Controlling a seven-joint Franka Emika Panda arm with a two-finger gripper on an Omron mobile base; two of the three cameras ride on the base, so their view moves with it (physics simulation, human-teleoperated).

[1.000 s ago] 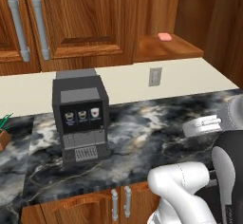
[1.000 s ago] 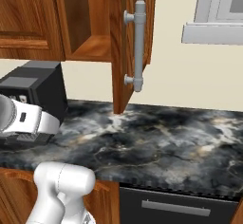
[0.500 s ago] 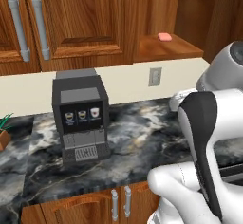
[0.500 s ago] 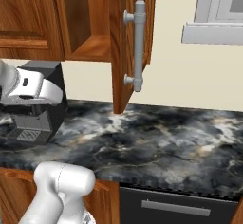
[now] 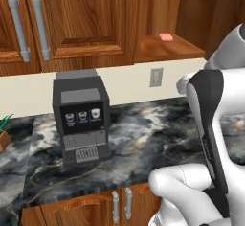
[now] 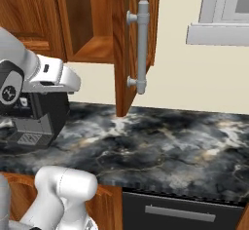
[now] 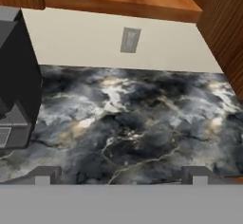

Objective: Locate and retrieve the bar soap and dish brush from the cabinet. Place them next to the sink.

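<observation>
The cabinet (image 5: pixel 167 50) stands open, its door (image 6: pixel 124 53) swung out with the long grey bar handle (image 6: pixel 142 46) facing the room. On its wooden shelf, towards the back, lies the pink bar soap (image 5: pixel 165 37). My gripper (image 7: pixel 121 175) is open and wide, with nothing between the fingertips (image 7: pixel 45 174). It hangs over the marble counter and looks at the wall below the shelf. Seen from the right, my hand (image 6: pixel 53 75) is left of the door, just under shelf height. The dish brush and the sink are out of view.
A black coffee machine (image 5: pixel 81 115) stands on the dark marble counter (image 5: pixel 143 139), left of my arm. A wall outlet (image 5: pixel 156 77) sits under the shelf. Closed wall cabinets (image 5: pixel 57 24) are to the left, a plant (image 5: pixel 4 129) is at the left edge, and a window sill (image 6: pixel 219 31) is at the right.
My arm has risen from low over the counter. The hand has climbed and moved right, towards the open cabinet. The gripper has stayed open and the soap has not moved.
</observation>
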